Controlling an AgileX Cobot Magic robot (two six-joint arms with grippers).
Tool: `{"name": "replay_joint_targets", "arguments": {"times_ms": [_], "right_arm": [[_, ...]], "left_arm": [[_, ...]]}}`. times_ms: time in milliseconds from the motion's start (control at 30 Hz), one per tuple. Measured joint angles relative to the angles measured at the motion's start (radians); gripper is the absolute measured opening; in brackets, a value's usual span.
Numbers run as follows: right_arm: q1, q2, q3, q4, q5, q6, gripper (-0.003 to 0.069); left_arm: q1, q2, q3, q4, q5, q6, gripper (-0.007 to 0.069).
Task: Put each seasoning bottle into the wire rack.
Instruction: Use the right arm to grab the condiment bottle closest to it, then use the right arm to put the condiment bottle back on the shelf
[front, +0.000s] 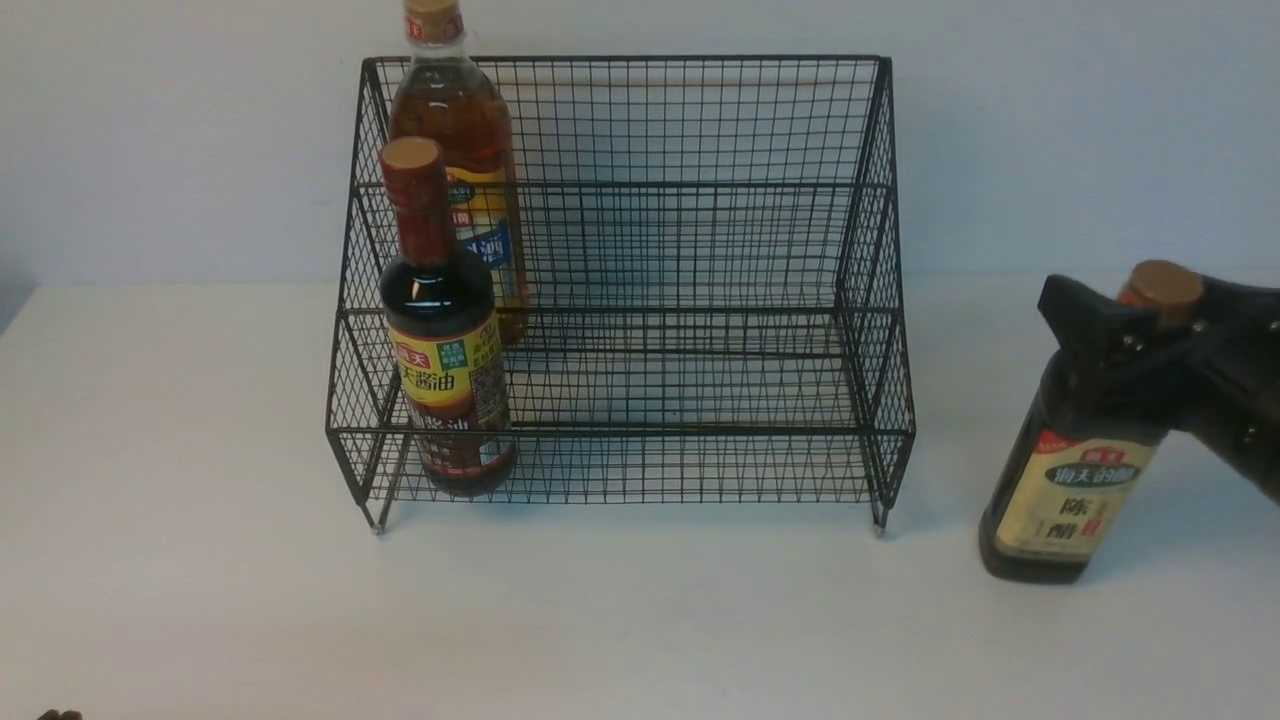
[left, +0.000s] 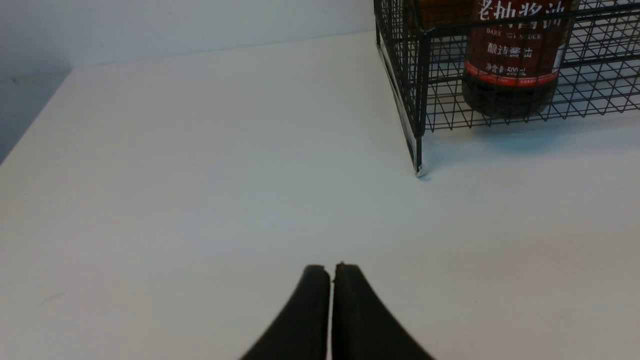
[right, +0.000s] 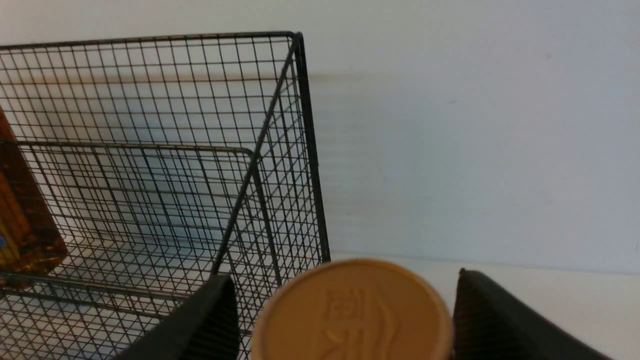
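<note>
Seasoning bottle, third of three: dark squarish bottle (front: 1070, 470) with cream label, standing on the white table (front: 200, 560) well to the right of the wire rack (front: 620, 280), outside it

Right gripper (front: 1150, 340): at the bottle's neck, just under the tan cap (right: 352, 310). In the right wrist view the fingers (right: 210, 320) stand apart on either side of the cap with gaps showing; not yet clamped, as far as can be judged

Left gripper (left: 331, 310): fingers pressed together, holding nothing, low over bare table near the rack's front left foot

Rack contents: dark round bottle (front: 445, 340) with red-brown neck on the lower front tier at left; amber bottle (front: 455, 130) with yellow-blue label behind it on the upper tier, also at left. Right portion of both tiers unoccupied

Handling note: close squarely on the neck below the cap, lift straight up so the base clears the front rail, carry over the rack's right side upright, set down on a free tier apart from the stored bottles
</note>
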Motion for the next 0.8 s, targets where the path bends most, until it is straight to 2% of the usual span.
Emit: {"name": "replay_joint_targets", "arguments": {"times_ms": [67, 133, 233, 400, 567, 733, 800], "right_arm": [[0.0, 0.006, 0.0, 0.007, -0.001, -0.004, 0.0367], [0.0, 0.002, -0.001, 0.008, -0.01, -0.022, 0.0315], [0.003, -0.009, -0.001, -0.013, -0.002, -0.012, 0.0315], [0.006, -0.089, -0.036, -0.116, 0.141, 0.025, 0.0315], [0.008, -0.175, -0.194, -0.232, 0.295, 0.141, 0.0315], [0.063, -0.182, -0.346, -0.332, 0.347, 0.257, 0.0314], [0.13, -0.155, -0.44, -0.371, 0.383, 0.311, 0.0314]], "left_arm": [[0.0, 0.0, 0.0, 0.0, 0.0, 0.0, -0.0005], [0.0, 0.0, 0.0, 0.0, 0.0, 0.0, -0.0005], [0.0, 0.0, 0.0, 0.0, 0.0, 0.0, -0.0005], [0.0, 0.0, 0.0, -0.001, 0.0, 0.0, -0.0005], [0.0, 0.0, 0.0, -0.001, 0.0, 0.0, -0.0005], [0.0, 0.0, 0.0, -0.001, 0.0, 0.0, -0.0005], [0.0, 0.0, 0.0, -0.001, 0.0, 0.0, -0.0005]]}}
